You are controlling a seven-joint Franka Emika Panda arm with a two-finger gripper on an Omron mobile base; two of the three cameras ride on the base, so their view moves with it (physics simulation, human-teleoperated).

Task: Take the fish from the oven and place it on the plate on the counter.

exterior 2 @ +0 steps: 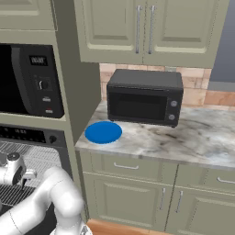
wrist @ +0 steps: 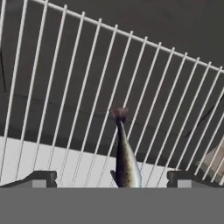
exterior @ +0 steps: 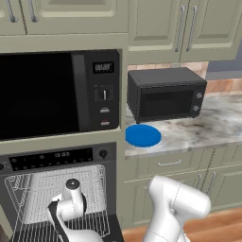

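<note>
The oven (exterior: pixel 56 189) stands open, its door dropped down and its wire rack (wrist: pixel 87 87) drawn out over it; the control strip with display and knob runs along the top. In the hand view the gripper (wrist: pixel 113 179) points down at the rack with its jaws spread wide, one dark tip at either side, and the fish (wrist: pixel 124 157) lies on the rack bars between them, lengthwise away from the camera with its tail at the far end. Neither tip touches the fish, so it is not held. From the left base view the arm (exterior: pixel 177 203) bends from the lower right toward the oven, its hand low over the rack. The plate (exterior: pixel 143 135) sits bare on the counter (exterior: pixel 212 125), near the counter's left end, just in front of the small microwave (exterior: pixel 165 94) and well apart from the fish. A large microwave (exterior: pixel 59 94) is built in above the oven. Beige cabinets (exterior 2: pixel 147 27) hang above the counter, and drawers (exterior 2: pixel 133 167) run beneath it.
</note>
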